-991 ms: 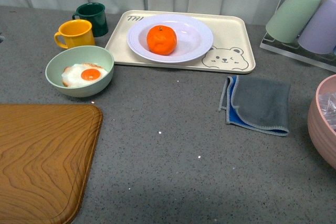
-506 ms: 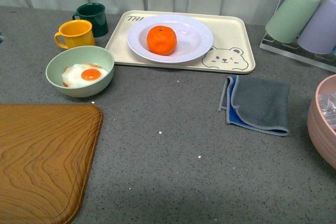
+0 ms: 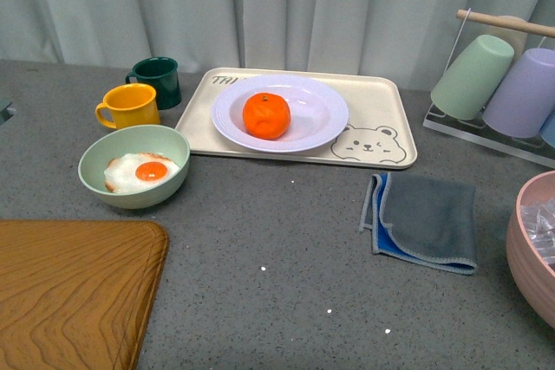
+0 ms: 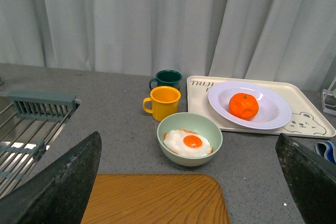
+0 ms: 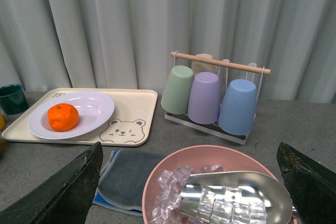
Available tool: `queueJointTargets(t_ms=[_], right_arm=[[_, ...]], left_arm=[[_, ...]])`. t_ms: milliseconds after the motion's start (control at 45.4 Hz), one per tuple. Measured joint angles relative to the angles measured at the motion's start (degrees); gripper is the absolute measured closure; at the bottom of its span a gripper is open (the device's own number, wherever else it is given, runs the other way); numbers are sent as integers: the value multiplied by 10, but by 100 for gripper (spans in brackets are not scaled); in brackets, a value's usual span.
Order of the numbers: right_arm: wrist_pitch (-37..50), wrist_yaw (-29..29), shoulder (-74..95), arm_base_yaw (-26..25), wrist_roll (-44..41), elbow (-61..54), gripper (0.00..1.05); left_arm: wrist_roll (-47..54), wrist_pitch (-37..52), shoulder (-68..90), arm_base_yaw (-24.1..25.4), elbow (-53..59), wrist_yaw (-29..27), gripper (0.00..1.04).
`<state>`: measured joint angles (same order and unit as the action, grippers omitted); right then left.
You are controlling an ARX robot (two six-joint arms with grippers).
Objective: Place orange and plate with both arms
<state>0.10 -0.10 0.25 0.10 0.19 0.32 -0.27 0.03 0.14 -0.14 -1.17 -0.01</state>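
The orange (image 3: 266,115) sits in the middle of the white ridged plate (image 3: 316,120), which rests on the cream bear-printed tray (image 3: 381,101) at the back of the table. Neither gripper shows in the front view. In the left wrist view the orange (image 4: 243,105) and the plate (image 4: 274,113) lie far ahead, and my left gripper (image 4: 188,139) is open and empty, well back from them. In the right wrist view the orange (image 5: 63,117) and the plate (image 5: 97,107) are far off, and my right gripper (image 5: 190,148) is open and empty.
A pale green bowl (image 3: 172,181) with a fried egg, a yellow mug (image 3: 130,106) and a dark green mug (image 3: 159,81) stand left of the tray. A wooden board (image 3: 69,292) lies front left. A grey cloth (image 3: 425,218), a pink bowl (image 3: 527,253) of ice and a cup rack (image 3: 486,84) are at the right.
The front view has tilted up a little and shows more curtain. Nothing on the table has moved.
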Motion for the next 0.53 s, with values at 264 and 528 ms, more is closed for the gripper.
queueJointTargets(t_ms=[264,528], right_arm=[[0,0,0,0,0,0,9],[0,0,0,0,0,0,9]], left_arm=[[0,0,0,0,0,0,7],[0,0,0,0,0,0,7]])
